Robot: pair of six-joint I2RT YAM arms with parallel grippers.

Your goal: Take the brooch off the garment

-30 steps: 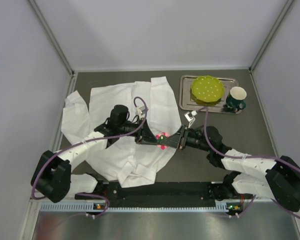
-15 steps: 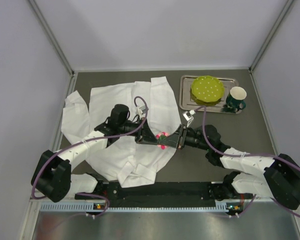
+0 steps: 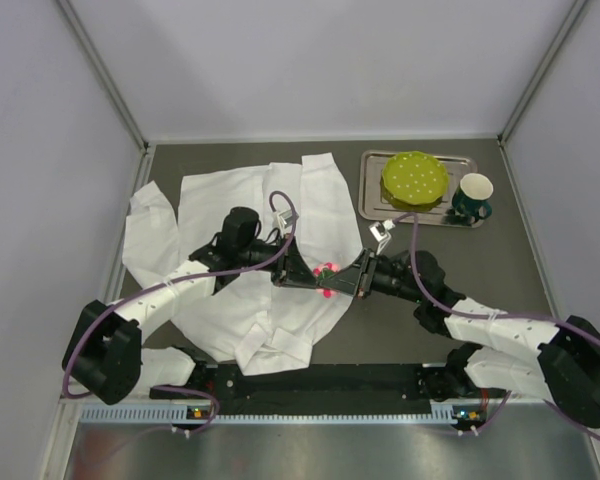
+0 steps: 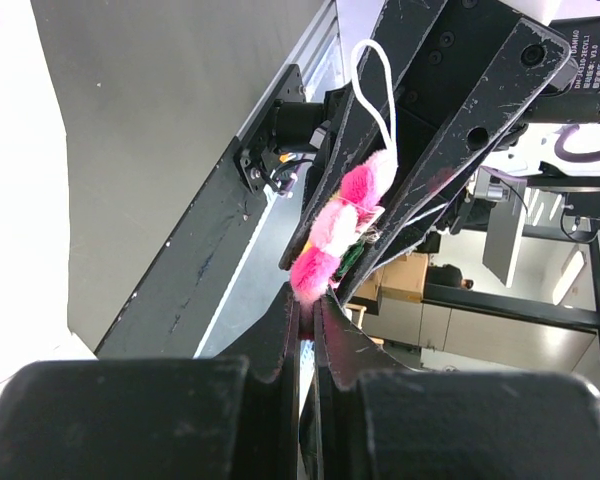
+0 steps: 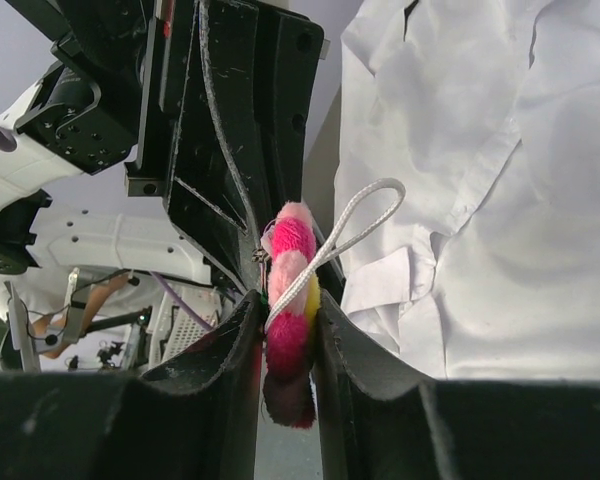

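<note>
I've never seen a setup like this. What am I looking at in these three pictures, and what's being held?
Two robot arms are bolted to a dark table, each ending in a two-finger gripper. One picture looks down from above. The other two come from a camera on each wrist. On the table lie a white shirt and a metal tray with a green dotted dish and a dark green mug at its right end. The right gripper pinches a pink flower brooch. The left gripper, jaws nearly together, meets the brooch's edge. It pinches the brooch too.
</note>
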